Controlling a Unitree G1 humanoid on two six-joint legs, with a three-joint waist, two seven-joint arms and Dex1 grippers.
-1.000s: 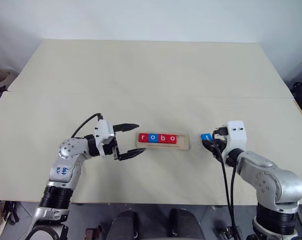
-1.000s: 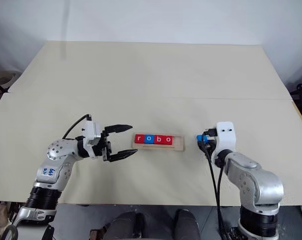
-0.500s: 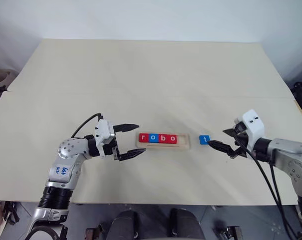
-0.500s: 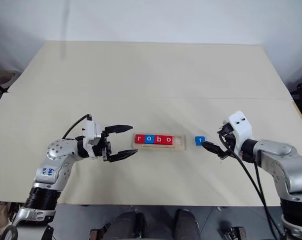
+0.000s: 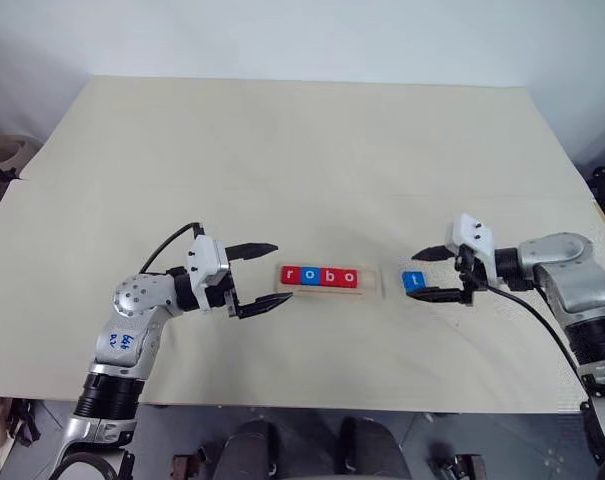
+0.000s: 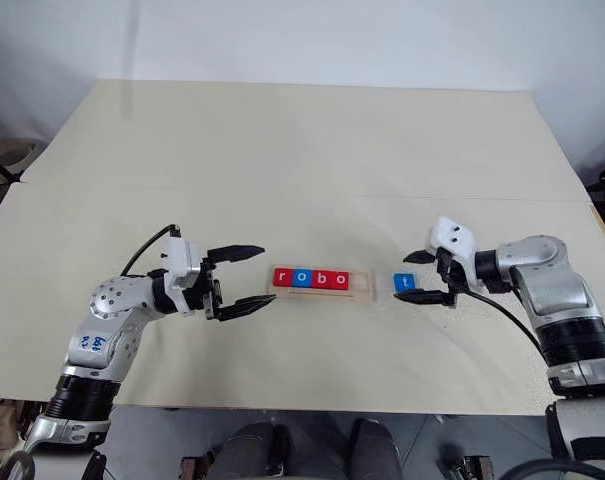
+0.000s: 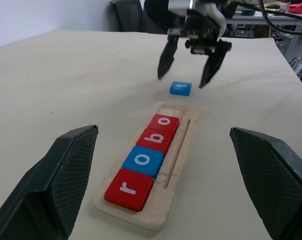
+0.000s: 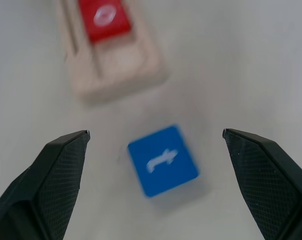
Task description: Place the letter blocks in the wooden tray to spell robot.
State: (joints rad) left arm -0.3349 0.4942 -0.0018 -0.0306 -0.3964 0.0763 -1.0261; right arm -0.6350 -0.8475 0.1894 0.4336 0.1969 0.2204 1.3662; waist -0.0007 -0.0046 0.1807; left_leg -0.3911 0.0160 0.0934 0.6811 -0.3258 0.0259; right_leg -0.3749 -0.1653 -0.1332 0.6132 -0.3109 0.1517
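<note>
I am on the last letter. Four letter blocks point(image 5: 318, 277) — red r, blue o, red b, red o — already sit in a row in the wooden tray point(image 5: 372, 291), filling it from its nine o'clock end, with the slot at its three o'clock end bare. The blue t block point(image 5: 413, 282) lies flat on the worktop point(image 5: 302, 150), just beside the tray at three o'clock and apart from its rim. My right end effector point(image 5: 429, 274) has its two fingers spread wide to either side of the t, not touching it and holding nothing; in the right wrist view the block sits between the fingers a little askew. My left end effector point(image 5: 266, 276) hangs near the tray's nine o'clock end, fingers apart and empty, pointing along the row. As I judge it, the next move is to bring the right fingers down around the t, close on its edges, lift it, carry it toward nine o'clock over the rim and seat it in the free slot — squared up and the letter reading the same way as its neighbours.
</note>
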